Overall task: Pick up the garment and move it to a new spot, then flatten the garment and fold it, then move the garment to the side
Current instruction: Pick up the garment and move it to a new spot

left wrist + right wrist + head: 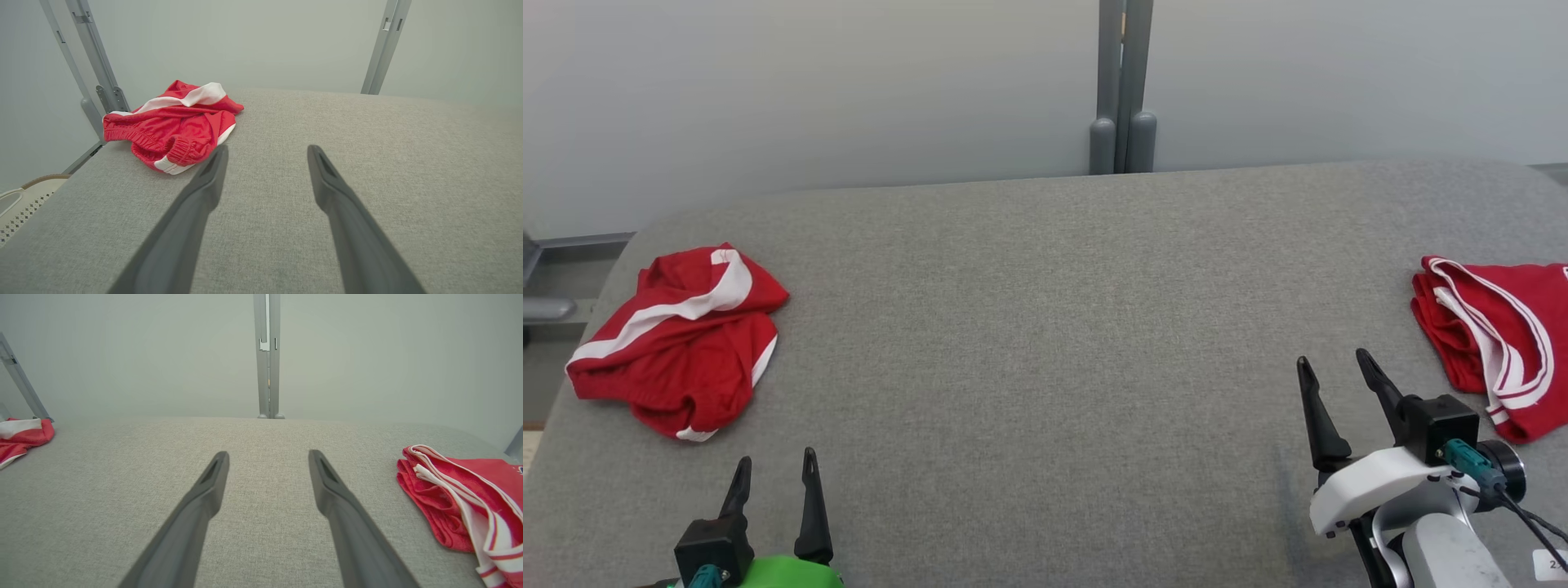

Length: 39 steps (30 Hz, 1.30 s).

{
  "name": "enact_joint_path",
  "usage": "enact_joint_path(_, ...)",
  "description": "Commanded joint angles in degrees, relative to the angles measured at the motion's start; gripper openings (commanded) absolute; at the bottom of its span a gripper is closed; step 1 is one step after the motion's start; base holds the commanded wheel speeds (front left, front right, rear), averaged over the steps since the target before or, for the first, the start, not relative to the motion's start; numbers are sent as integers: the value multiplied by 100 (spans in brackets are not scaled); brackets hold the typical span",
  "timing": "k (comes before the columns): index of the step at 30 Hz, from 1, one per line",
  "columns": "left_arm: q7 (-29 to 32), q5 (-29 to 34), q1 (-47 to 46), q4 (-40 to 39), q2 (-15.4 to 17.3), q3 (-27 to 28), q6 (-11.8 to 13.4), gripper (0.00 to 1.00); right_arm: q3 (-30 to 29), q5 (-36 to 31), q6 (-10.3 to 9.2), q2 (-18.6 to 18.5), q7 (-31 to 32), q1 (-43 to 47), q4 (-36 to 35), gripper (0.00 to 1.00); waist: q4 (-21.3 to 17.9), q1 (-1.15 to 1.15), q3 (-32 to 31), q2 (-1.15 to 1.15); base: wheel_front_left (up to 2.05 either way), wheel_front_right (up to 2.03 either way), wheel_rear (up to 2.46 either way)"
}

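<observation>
A grey fabric-covered table (1045, 327) stands before a pale wall with a metal post (1121, 82) at its middle. A crumpled red garment (678, 339) with white stripes lies near the table's left edge, untouched. The left gripper (776, 457) hovers just beside it, nearer the robot, jaws spread and empty. Well apart, the right gripper (1333, 358) also stands wide and empty, near a folded red garment (1494, 343) at the right edge.
</observation>
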Motion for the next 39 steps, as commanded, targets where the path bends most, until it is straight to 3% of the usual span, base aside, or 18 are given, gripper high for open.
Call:
enact_joint_path(1, 4, -45, -47, 9, 13, 33, 0, 100, 12, -9, -9, -17, -15, 43, 28, 100, 133, 0, 26, 0, 0, 0, 0)
enact_joint_path(14, 4, 74, -85, 122, 14, 320, 5, 100, 262, -76, -9, -7, -15, -6, 18, 100, 1289, 0, 101, 0, 0, 0, 0)
enact_joint_path(22, 4, 159, -31, 159, 14, 522, 38, 100, 554, -183, -9, 24, -15, -146, 129, 100, 1771, 0, 129, 0, 0, 0, 0)
enact_joint_path(31, 4, 48, 38, 134, 13, 487, 5, 100, 720, -193, -9, 57, -15, -215, 172, 100, 1955, 0, 158, 0, 0, 0, 0)
enact_joint_path(39, 4, 37, -148, 223, 13, 451, -169, 100, 888, -87, -9, -68, -15, -331, 207, 100, 1806, 0, 338, 0, 0, 0, 0)
